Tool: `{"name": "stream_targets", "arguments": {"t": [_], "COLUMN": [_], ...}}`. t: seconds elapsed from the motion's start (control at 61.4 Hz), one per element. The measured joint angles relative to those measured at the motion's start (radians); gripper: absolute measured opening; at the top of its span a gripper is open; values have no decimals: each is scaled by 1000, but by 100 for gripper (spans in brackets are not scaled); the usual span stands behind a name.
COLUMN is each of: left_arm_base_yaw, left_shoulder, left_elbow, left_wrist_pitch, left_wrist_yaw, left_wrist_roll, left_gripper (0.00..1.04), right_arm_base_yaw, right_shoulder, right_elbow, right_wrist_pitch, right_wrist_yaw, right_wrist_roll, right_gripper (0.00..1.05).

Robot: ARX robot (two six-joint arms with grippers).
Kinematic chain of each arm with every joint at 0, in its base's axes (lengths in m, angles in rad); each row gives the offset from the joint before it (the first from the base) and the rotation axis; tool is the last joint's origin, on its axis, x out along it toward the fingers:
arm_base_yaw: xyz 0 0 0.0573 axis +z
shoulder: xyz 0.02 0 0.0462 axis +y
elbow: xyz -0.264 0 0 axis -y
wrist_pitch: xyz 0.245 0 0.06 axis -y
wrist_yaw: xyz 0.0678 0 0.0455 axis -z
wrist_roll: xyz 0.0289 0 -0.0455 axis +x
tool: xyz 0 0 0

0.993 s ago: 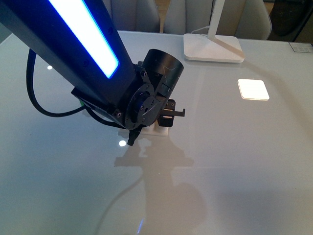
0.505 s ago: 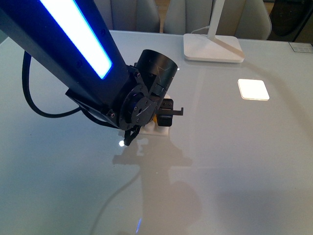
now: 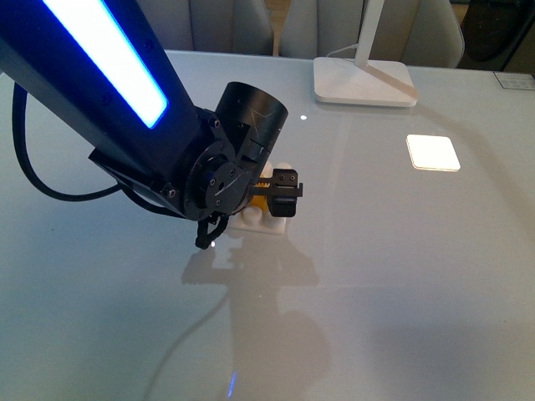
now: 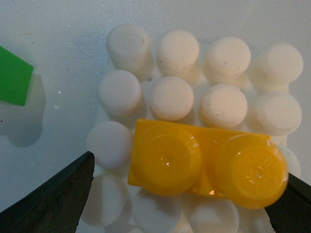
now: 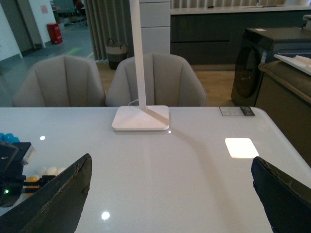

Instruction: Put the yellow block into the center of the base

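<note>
While your left gripper point(image 4: 182, 194) hangs over the base point(image 4: 218, 104), its fingers stand spread, one on each side of the yellow block point(image 4: 206, 165) and not touching it. You can see the block sitting on the white studs, about the third row counted from the far edge in the left wrist view, not pinched. A green brick point(image 4: 13, 77) lies on the table point(image 3: 401, 276) just beside the base. Your right gripper point(image 5: 170, 194) is also spread wide above the bare table, well apart, facing the white lamp foot point(image 5: 141, 118).
</note>
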Motion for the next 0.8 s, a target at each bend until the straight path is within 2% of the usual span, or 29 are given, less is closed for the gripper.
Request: {"name": "stream_targets", "arguments": {"t": [0.293, 0.521, 0.651, 0.798], "left_arm_base_yaw": [9, 39, 107, 192], "left_shoulder": [-91, -269, -492, -710], "left_elbow": [-72, -242, -459, -655], "left_wrist_pitch": [14, 96, 208, 258], "left_wrist_yaw": [35, 63, 70, 72], "left_wrist_roll": [-42, -100, -118, -136], "left_gripper": [97, 97, 97, 97], "right_arm_base_yaw": [0, 0, 0, 0], "right_shoulder": [0, 0, 0, 0], "right_elbow": [0, 0, 0, 0], "right_wrist_pitch": [0, 0, 0, 0], "right_wrist_yaw": [0, 0, 0, 0], "right_wrist_roll": [0, 0, 0, 0], "right_gripper": [96, 96, 96, 96]}}
